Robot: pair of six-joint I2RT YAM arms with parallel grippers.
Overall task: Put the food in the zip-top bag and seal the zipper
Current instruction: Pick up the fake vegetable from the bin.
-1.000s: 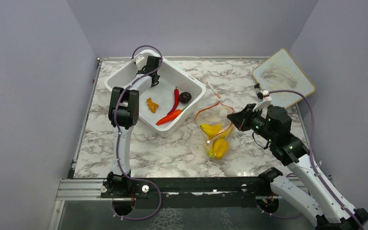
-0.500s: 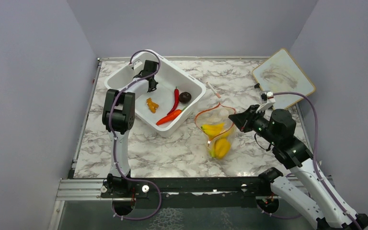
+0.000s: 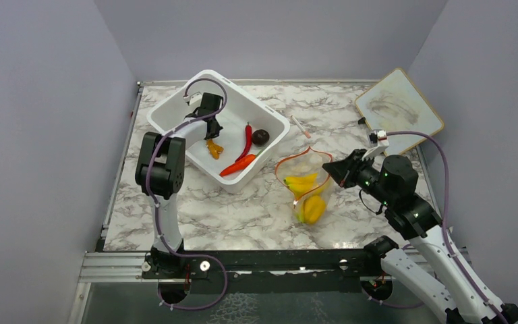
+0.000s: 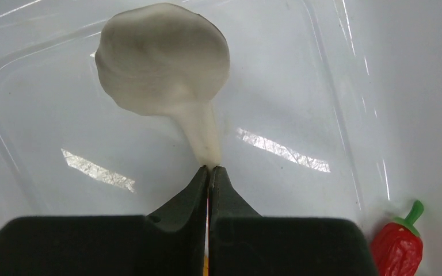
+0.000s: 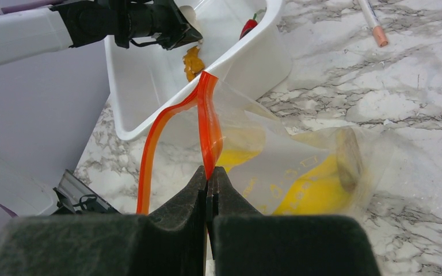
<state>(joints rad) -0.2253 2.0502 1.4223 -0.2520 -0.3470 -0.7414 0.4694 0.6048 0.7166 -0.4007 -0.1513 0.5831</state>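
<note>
**Table** (image 3: 243, 209), read from overhead as a clock face with the arm bases at 6 o'clock.

**Bag** (image 5: 253, 123): clear, lying just off centre toward 4 o'clock. Its mouth faces 12 and stands open in a loop. Inside it, the banana (image 3: 298, 182) is near the mouth and the pepper (image 3: 312, 209) is at the 6 o'clock end.

**Zipper** (image 5: 210, 126): unsealed, with the two sides of the orange strip apart.

**Right gripper** (image 5: 209, 171): at the bag's 3 o'clock side. Its fingers are together, clamped on the zipper. That stretch of strip rises upright from the fingertips.

**Tub** (image 3: 243, 108): white, at 10 to 11 o'clock, set at an angle to the table edges. Four foods lie in it, outside the bag:
- The orange bits (image 3: 214, 148) are near the middle.
- The chili (image 3: 247, 140) is at 3 o'clock of the bits.
- The brown fruit (image 3: 260, 137) is just beside the chili, further toward 3.
- The carrot (image 3: 237, 165) lies flat along the 5 o'clock wall.

**Left gripper** (image 4: 208, 168): inside the tub, at 12 o'clock of the orange bits. Its fingers are pressed together with no gap. In the wrist view a pale bulb (image 4: 164, 57) with a narrow stem lies directly ahead on the tub floor, and the stem end reaches the fingertips. Whether the stem tip is nipped between them cannot be told from this angle.

**Other items:** the pen (image 3: 300, 126) lies at 12 o'clock of the bag, near the tub and touching neither. The whiteboard (image 3: 398, 106) is at the table's 2 o'clock corner.
</note>
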